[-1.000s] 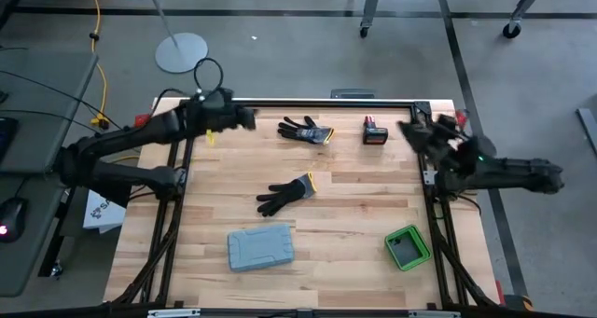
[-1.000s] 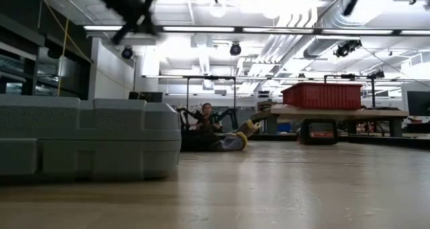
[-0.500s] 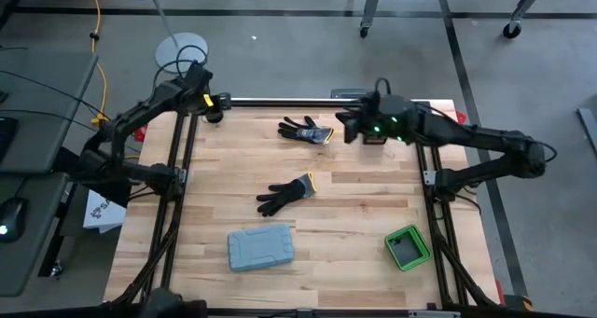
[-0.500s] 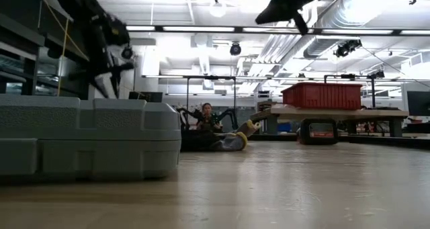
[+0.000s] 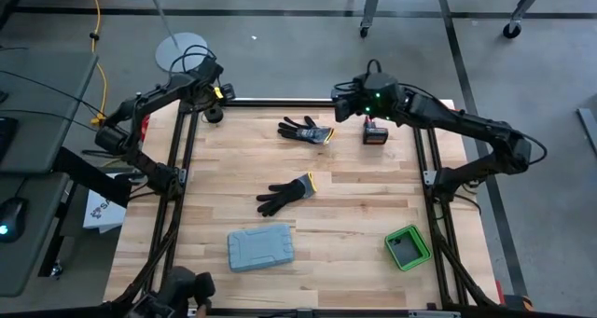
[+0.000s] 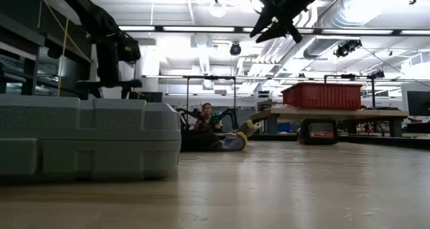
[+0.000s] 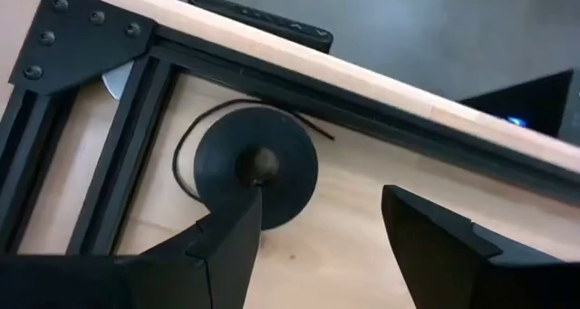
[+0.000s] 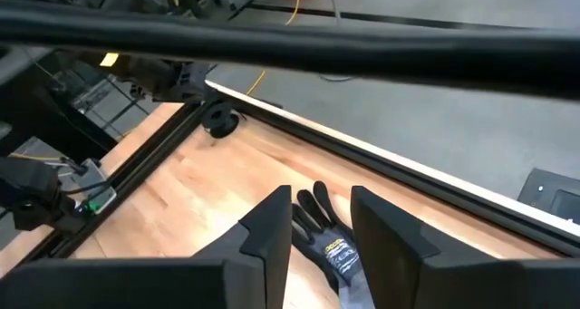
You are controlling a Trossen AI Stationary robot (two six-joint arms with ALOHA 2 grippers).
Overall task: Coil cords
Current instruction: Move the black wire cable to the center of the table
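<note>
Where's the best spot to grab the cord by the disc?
The cord where it bows clear of the disc, toward the rail. Come straight down, jaws across it: it lies flat on the table and elsewhere hugs the disc.

L pincer (image 7: 313, 241) open | over black disc (image 7: 256, 167) | thin cord (image 7: 186, 155) behind

no readable text, labels, brands or numbers on anything but the glove, which has a printed label on its back

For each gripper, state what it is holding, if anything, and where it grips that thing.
Nothing is held. The left gripper hangs open above a black disc with the cord beside it; the right gripper is open above a glove.
</note>
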